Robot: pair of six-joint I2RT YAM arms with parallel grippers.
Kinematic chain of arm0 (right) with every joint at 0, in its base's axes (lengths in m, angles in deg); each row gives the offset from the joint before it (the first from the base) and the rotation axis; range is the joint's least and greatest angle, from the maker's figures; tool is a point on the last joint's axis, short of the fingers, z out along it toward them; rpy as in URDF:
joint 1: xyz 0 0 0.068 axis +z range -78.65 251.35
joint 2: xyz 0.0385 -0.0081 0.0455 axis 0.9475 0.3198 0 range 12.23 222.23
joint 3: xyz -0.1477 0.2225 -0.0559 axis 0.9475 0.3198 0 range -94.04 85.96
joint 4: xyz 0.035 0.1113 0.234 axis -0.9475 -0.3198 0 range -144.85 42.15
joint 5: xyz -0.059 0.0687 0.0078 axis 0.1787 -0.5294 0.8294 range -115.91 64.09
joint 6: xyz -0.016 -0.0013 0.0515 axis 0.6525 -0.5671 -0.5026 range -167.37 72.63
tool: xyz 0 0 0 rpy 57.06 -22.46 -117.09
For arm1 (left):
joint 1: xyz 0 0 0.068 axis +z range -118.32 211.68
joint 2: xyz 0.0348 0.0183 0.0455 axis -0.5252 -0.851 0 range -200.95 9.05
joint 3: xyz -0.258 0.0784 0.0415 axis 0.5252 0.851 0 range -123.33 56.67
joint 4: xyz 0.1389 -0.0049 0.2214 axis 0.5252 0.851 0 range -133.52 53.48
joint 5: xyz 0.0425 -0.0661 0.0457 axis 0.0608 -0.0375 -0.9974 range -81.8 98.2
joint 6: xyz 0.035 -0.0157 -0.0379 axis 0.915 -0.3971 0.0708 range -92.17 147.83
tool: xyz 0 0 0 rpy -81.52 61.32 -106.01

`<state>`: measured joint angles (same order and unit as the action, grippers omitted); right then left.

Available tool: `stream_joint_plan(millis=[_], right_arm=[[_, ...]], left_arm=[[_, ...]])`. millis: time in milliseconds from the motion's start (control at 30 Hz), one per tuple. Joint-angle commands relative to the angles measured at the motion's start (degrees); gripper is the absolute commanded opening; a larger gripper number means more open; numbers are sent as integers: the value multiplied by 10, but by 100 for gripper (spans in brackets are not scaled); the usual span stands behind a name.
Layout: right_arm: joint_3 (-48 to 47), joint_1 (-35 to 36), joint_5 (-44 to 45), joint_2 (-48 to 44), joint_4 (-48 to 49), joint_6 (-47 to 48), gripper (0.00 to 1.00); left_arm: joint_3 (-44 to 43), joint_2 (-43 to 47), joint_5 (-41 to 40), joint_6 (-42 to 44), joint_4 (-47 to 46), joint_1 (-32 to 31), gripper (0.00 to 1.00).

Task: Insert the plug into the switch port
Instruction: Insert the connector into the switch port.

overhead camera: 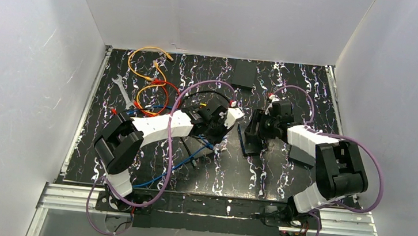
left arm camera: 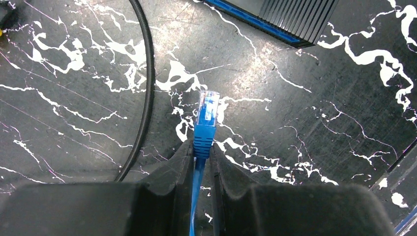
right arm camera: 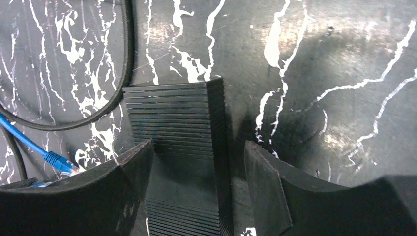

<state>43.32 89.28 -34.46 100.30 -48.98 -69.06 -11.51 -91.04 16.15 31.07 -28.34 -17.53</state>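
The blue plug, with its clear tip, points away from my left gripper, which is shut on the plug's ribbed boot; the blue cable runs back between the fingers. The black ribbed switch lies on the mat between the fingers of my right gripper, which is open around it. The left finger stands at the switch's edge and a gap shows beside the right finger. A corner of the switch, blue-edged, lies ahead and to the right of the plug. Its ports are not visible. From above, both grippers meet mid-table at the switch.
A black cable curves over the marbled mat left of the plug. Orange and red cables and a wrench lie back left. One dark box sits at the back and a grey one by the right arm. Blue cable trails near front.
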Motion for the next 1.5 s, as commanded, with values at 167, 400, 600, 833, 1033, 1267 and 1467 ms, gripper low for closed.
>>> stream_joint_plan(millis=[167,400,600,833,1033,1267,1467], right_arm=[[18,-3,-134,17,6,18,67],[48,2,-158,-10,32,28,66],[50,15,-181,-1,47,38,65],[59,18,-130,-25,58,35,66],[70,4,-93,-55,60,20,68],[81,-4,-96,-54,43,8,69],[106,-4,-109,-77,56,-7,69]], left_arm=[[12,-10,-15,6,-6,-2,0],[11,-26,-26,-3,5,-7,0],[-14,-56,-57,-10,34,-14,0],[-20,-59,-92,-12,33,-28,0],[-5,-49,-117,-23,18,-29,0],[21,-37,-166,-27,36,-29,0],[79,-8,-266,-20,56,-26,0]])
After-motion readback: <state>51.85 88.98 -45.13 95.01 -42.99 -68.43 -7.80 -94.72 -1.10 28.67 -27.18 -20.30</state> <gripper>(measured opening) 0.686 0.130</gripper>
